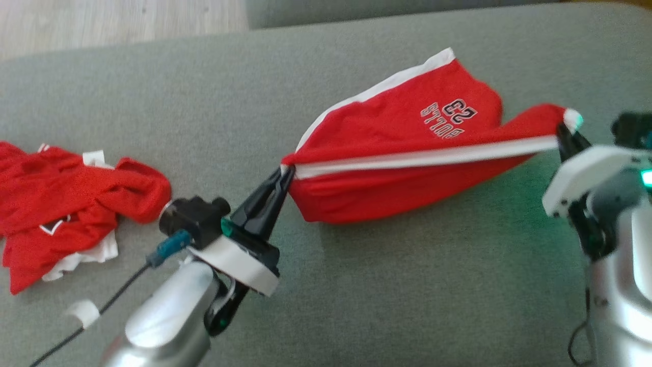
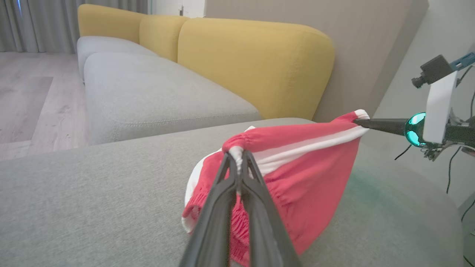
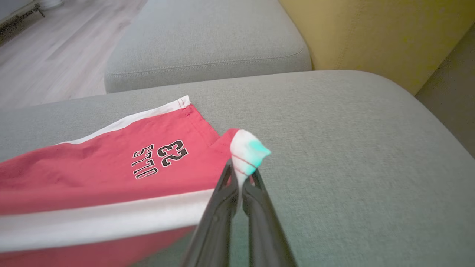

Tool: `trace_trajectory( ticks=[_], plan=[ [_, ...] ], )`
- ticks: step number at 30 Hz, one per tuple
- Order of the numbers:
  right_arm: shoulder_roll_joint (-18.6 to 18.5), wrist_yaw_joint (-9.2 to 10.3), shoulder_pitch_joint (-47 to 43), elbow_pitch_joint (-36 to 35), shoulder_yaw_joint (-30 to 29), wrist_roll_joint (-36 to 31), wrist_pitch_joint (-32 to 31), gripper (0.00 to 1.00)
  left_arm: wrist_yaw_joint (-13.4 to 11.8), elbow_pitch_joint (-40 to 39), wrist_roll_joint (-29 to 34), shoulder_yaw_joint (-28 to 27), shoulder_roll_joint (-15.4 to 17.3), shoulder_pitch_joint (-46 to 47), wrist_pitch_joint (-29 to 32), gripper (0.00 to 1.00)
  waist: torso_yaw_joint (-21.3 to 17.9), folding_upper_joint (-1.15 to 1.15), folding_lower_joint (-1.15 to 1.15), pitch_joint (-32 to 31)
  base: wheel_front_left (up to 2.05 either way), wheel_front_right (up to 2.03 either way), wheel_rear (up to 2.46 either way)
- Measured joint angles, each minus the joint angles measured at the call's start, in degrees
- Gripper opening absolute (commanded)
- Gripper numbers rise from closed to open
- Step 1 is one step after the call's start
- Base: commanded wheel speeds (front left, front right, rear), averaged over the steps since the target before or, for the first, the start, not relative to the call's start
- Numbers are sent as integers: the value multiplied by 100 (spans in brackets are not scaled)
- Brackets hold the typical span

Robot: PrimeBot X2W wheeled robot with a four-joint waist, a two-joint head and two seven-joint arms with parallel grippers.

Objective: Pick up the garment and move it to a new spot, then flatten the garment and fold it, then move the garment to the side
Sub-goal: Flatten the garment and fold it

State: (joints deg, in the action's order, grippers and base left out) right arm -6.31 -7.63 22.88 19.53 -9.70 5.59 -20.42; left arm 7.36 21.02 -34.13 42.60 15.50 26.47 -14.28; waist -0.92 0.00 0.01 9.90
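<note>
The garment (image 1: 402, 153) is a pair of red shorts with white trim and a "BULLS 23" print, stretched between both grippers above the grey cushion. My left gripper (image 1: 286, 173) is shut on its left end, seen pinching the waistband (image 2: 237, 152) in the left wrist view. At the right, my right gripper (image 1: 563, 133) is shut on the other end, where a white corner (image 3: 246, 152) sticks out past the fingertips. The far leg of the garment (image 3: 111, 159) rests on the cushion. The body of the shorts sags below the taut white stripe.
A second crumpled red and white garment (image 1: 66, 204) lies at the left of the grey cushion (image 1: 407, 295). Another grey seat (image 2: 156, 89) and yellow backrests (image 2: 256, 63) stand beyond. Wooden floor (image 2: 26, 96) lies past the cushion's far edge.
</note>
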Motion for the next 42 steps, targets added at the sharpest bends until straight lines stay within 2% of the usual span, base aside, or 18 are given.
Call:
trace_trajectory(
  ticks=[5, 12, 26, 27, 28, 29, 30, 37, 42],
  plan=[
    [52, 1, 563, 172, 9, -288, -298, 0, 22, 365, -24, 34, -75, 389, 9, 0, 118, 0, 0, 294, 0, 0, 0],
    [30, 1, 1327, 826, 13, -683, -361, 0, 22, 849, -244, 346, -278, 1055, 8, 0, 344, 0, 0, 652, 0, 0, 0],
    [-60, 1, 2234, 2056, -156, -1280, 101, 0, 22, 1356, -571, 699, -523, 1679, -1, 0, 646, 0, -1, 1079, 0, 0, 0],
    [-65, 1, 2263, 2097, -153, -1300, 201, 60, 22, 1378, -578, 699, -536, 1678, -1, 0, 660, 0, -1, 1090, 0, 0, 0],
    [-64, 1, 2295, 2159, -171, -1319, 264, 100, 22, 1400, -583, 692, -544, 1678, -1, 35, 674, 0, -1, 1098, 0, 0, 0],
    [-64, 1, 2338, 2237, -188, -1324, 305, 100, 22, 1419, -583, 672, -549, 1677, -2, 75, 686, 0, -1, 1104, 0, 0, 0],
    [-64, 1, 2374, 2287, -209, -1322, 388, 100, 22, 1445, -581, 637, -555, 1677, -2, 100, 696, 0, -1, 1107, 0, 0, 0],
    [-67, 2, 2544, 2605, -349, -1314, 1112, 100, 22, 1589, -460, 214, -593, 1650, -18, 100, 696, 0, -1, 991, 0, 0, 0],
    [-138, 2, 2543, 2541, -168, -1080, 1828, 100, 22, 1568, -288, -169, -610, 1496, -18, 100, 648, 0, -1, 828, 0, 0, 0]
  ],
)
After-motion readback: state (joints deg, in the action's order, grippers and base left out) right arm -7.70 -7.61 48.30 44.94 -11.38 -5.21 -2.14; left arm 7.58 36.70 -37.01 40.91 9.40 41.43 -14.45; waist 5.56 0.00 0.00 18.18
